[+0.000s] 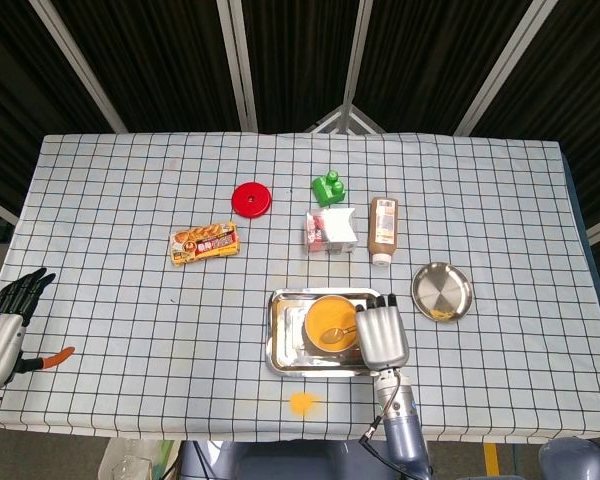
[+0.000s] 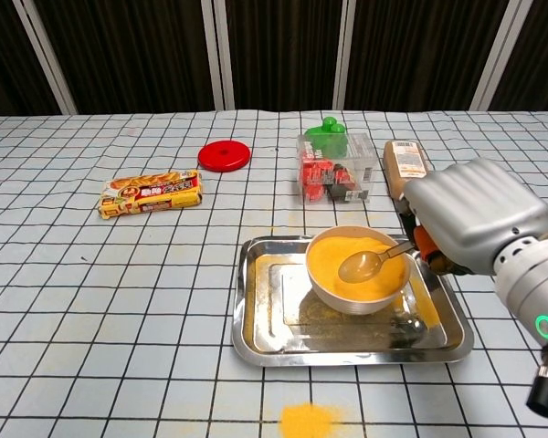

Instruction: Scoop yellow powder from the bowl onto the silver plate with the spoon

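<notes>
A white bowl [image 2: 358, 294] full of yellow powder [image 2: 354, 258] stands in a steel tray [image 2: 260, 338], seen from above as the bowl [image 1: 330, 326]. My right hand [image 2: 475, 224] holds the spoon's handle, and the spoon [image 2: 363, 265] tilts over the powder with its head low in the bowl. In the head view the right hand [image 1: 380, 331] sits at the bowl's right side. The silver plate [image 1: 441, 291] lies to the right with a little yellow powder at its near edge. My left hand [image 1: 2, 330] hangs at the table's left edge, fingers apart.
A spilled powder patch [image 2: 308, 421] lies in front of the tray. Behind the tray stand a clear box [image 2: 337, 172], a green item [image 2: 326, 133] and a brown bottle [image 2: 405, 165]. A red lid [image 2: 224, 156] and a snack pack [image 2: 151, 193] lie further left. The left hand's thumb is orange.
</notes>
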`<state>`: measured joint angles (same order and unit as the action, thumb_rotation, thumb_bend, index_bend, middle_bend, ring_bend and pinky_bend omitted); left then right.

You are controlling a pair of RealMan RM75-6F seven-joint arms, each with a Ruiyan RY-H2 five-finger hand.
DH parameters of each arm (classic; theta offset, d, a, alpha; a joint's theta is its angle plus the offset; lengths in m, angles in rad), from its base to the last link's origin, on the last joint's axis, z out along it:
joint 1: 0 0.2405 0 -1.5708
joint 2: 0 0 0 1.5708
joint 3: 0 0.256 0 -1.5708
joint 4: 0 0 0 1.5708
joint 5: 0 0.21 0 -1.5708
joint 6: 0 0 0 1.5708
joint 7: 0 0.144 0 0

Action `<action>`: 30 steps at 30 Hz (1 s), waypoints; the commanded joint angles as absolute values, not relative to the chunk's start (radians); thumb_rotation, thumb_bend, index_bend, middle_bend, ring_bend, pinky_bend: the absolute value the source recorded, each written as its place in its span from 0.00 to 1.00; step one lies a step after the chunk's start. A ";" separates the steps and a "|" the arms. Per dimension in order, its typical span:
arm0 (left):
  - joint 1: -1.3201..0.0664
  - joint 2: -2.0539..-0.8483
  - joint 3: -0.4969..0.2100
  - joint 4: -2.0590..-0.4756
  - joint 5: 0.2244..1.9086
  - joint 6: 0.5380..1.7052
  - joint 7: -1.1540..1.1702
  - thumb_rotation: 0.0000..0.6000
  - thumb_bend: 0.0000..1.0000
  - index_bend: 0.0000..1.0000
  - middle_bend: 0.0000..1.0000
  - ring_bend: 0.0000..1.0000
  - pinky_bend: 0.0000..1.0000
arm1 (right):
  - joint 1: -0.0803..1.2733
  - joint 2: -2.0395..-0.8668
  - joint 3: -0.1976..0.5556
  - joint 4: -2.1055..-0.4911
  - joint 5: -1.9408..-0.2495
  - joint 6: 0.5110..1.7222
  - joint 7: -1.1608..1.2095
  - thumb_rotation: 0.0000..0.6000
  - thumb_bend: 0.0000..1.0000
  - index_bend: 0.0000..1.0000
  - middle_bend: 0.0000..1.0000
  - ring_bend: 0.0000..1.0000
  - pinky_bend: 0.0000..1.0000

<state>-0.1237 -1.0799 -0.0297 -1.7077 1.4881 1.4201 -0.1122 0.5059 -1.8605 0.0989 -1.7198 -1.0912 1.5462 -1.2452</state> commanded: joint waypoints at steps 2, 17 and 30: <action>-0.124 -1.080 -0.030 -1.708 1.487 1.420 -0.112 1.00 0.00 0.00 0.00 0.00 0.00 | 0.507 -1.857 0.094 -1.712 -1.116 1.538 -1.225 1.00 0.67 0.78 0.58 0.50 0.47; -0.123 -1.080 -0.030 -1.707 1.489 1.422 -0.113 1.00 0.00 0.00 0.00 0.00 0.00 | 0.538 -1.824 0.021 -1.512 -1.403 1.508 -1.065 1.00 0.68 0.78 0.59 0.50 0.50; -0.122 -1.084 -0.030 -1.705 1.487 1.423 -0.102 1.00 0.00 0.00 0.00 0.00 0.00 | 0.528 -1.828 -0.012 -1.239 -1.558 1.514 -0.919 1.00 0.68 0.79 0.59 0.50 0.50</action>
